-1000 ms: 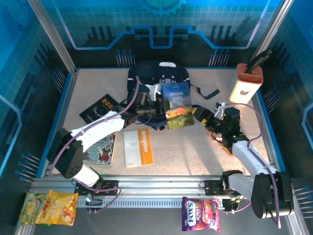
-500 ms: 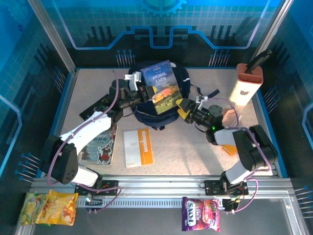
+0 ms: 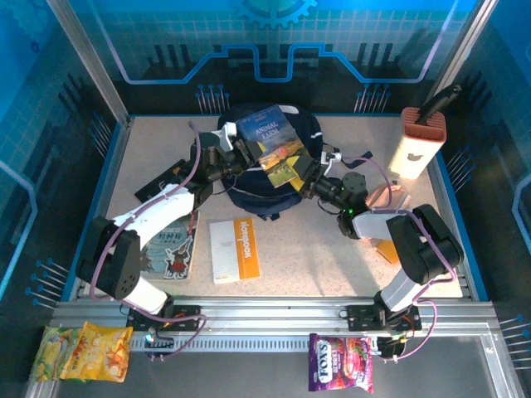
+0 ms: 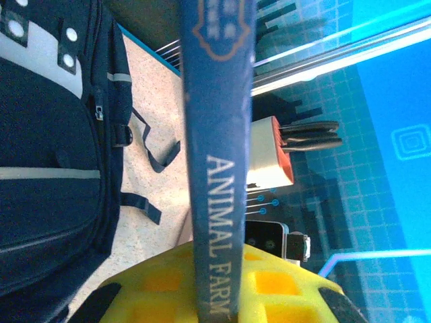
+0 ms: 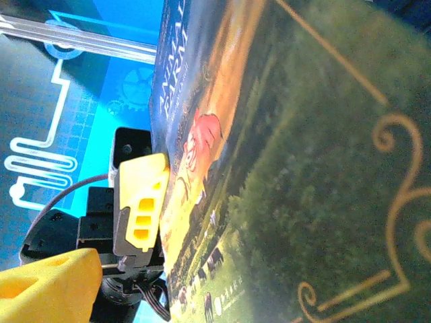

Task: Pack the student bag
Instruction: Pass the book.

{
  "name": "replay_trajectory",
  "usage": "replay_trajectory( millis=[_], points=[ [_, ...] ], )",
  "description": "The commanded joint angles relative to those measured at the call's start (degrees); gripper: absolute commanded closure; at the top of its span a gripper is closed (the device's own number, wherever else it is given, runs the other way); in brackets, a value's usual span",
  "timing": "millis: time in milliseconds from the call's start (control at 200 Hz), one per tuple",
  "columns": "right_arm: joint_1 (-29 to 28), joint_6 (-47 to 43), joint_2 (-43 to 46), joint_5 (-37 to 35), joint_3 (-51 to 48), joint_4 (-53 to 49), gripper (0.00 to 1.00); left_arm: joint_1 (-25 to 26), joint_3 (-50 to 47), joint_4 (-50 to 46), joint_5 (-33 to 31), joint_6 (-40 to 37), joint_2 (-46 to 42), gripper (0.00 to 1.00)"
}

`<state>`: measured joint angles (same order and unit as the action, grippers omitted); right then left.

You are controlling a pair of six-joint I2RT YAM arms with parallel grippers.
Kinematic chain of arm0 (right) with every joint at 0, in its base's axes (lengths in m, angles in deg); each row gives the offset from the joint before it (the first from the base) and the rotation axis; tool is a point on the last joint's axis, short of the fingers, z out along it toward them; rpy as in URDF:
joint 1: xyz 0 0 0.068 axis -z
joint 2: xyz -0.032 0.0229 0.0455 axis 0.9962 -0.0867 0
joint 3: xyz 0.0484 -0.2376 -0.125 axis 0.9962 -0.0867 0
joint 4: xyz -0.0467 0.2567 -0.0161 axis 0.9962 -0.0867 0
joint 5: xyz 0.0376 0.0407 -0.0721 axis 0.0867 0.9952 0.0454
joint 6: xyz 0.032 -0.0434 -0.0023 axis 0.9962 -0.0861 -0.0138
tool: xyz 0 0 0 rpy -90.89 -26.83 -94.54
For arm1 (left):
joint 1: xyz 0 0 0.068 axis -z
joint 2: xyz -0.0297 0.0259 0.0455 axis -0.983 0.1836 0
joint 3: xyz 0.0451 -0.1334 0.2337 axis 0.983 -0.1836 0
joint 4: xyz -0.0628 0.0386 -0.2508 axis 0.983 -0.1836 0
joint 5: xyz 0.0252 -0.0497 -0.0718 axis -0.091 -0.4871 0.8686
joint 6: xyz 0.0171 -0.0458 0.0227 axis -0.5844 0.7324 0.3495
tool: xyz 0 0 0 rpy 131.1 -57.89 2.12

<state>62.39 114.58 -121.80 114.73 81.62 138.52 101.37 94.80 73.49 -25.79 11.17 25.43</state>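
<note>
The left fingers (image 4: 158,291) are clamping the Animal Farm book (image 3: 267,135) above the student bag (image 3: 259,197); the right fingers (image 5: 47,286) are gaping wide at the book's four o'clock corner.

My left gripper (image 3: 236,152) clamps the left edge of the Animal Farm book (image 3: 270,143), which hangs tilted over the navy backpack (image 3: 259,195) at the far middle of the table (image 3: 332,265). My right gripper (image 3: 304,172), jaws apart, sits at the book's lower right corner; whether it touches I cannot tell. By my left arm lie a black book (image 3: 162,184) and an illustrated book (image 3: 172,249), with a white and orange book (image 3: 234,249) just right of that. A white and orange holder (image 3: 417,145) stands far right. Yellow snack bags (image 3: 81,352) and a purple packet (image 3: 340,363) lie at the near edge
</note>
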Motion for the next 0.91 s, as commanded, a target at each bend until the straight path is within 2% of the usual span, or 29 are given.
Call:
replay_trajectory(
  millis=[0,105,250,490,595,700,825,900],
  points=[
    [-1.2,-0.9,0.8,-2.7,1.5,-1.9,0.09,-0.2,1.7,9.0,-0.3,5.2,-0.5,1.0],
    [-1.4,-0.3,0.9,-3.6,1.4,-0.7,0.12,-0.2,1.0,9.8,-0.8,6.4,-0.7,1.0],
    [-1.2,-0.3,2.5,-4.7,1.1,-0.5,0.23,-0.2,-0.1,10.3,-1.3,7.2,-0.8,1.0],
    [-0.7,-2.0,4.8,-4.4,1.9,-4.6,0.51,-0.2,-2.7,10.5,-0.4,8.4,-1.5,0.99],
    [-0.4,-2.5,5.2,-3.9,2.1,-5.9,0.68,-0.2,-3.9,7.7,-0.4,7.4,-2.4,0.9],
    [0.3,-4.6,6.8,-3.8,1.9,-9.9,0.83,-0.4,-5.6,3.5,-1.9,5.5,-3.5,0.69],
    [1.6,-9.9,10.7,-4.1,1.7,-18.4,0.91,-1.0,-6.9,-3.5,-4.1,-0.2,-4.9,0.45],
    [2.4,-13.8,13.6,-4.8,1.5,-24.3,0.94,-1.0,-6.5,-11.0,-4.9,-6.1,-5.3,0.36]
  ],
)
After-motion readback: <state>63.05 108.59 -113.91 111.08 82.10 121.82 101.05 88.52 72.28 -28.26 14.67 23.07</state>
